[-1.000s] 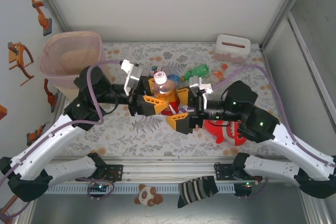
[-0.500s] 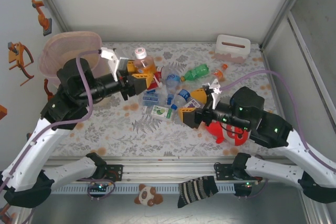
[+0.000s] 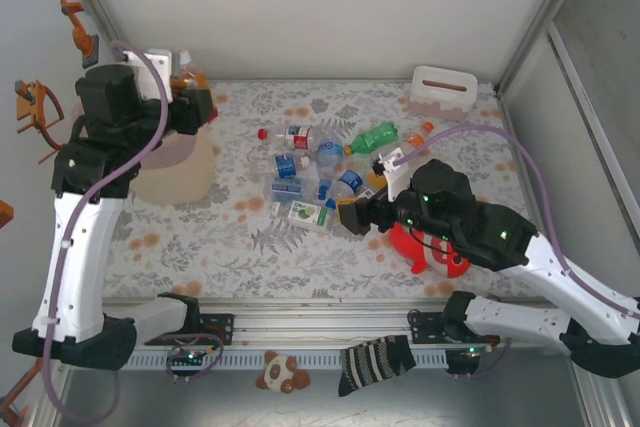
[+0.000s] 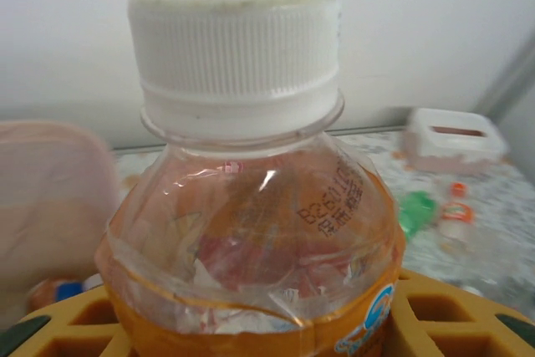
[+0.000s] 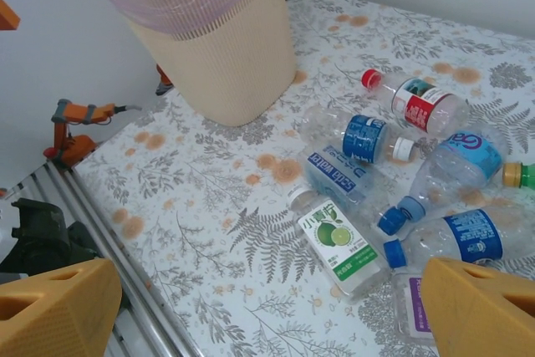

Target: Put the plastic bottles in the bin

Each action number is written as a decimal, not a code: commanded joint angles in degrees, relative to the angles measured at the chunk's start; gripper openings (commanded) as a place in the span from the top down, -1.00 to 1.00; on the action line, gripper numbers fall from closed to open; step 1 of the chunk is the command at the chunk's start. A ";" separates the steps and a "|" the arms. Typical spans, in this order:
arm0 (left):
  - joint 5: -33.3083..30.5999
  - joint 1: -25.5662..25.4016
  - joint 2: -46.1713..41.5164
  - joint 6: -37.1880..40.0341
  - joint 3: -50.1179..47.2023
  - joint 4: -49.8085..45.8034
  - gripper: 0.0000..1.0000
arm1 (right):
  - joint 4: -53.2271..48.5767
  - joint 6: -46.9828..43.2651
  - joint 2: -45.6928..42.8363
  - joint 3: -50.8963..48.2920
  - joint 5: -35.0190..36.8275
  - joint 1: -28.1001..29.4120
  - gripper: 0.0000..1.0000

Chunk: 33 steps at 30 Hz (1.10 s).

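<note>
Left pincer (image 3: 190,97): clamped on one orange-labelled, white-capped bottle (image 4: 251,240), raised at the bin (image 3: 178,175), apparently over its rim; not yet released.

Right pincer (image 5: 267,290): spread wide, empty, high over the desk (image 3: 250,257) to the right of the bin.

Pile, right of the bin, on the desk:
- red-capped, red-labelled bottle (image 5: 422,104)
- blue-labelled bottle (image 5: 368,138)
- lime-label bottle (image 5: 338,240)
- green bottle (image 3: 375,135), farther from the bin
- several more with blue caps

Bin contents: cannot tell.

Status, as judged: one bottle about to be dropped in; at least eight left, so most of the task remains.
</note>
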 commanded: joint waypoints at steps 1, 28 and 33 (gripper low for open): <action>0.69 6.93 3.03 0.30 3.84 -3.28 0.13 | -0.98 0.41 -0.30 1.92 2.53 0.29 -0.83; -9.84 24.35 32.87 10.43 7.91 -14.88 0.23 | -2.74 -0.66 0.66 1.67 2.73 -0.24 -0.84; -9.07 24.36 37.51 10.54 6.79 -15.20 0.21 | -2.76 -0.98 1.08 1.58 2.47 -0.71 -0.84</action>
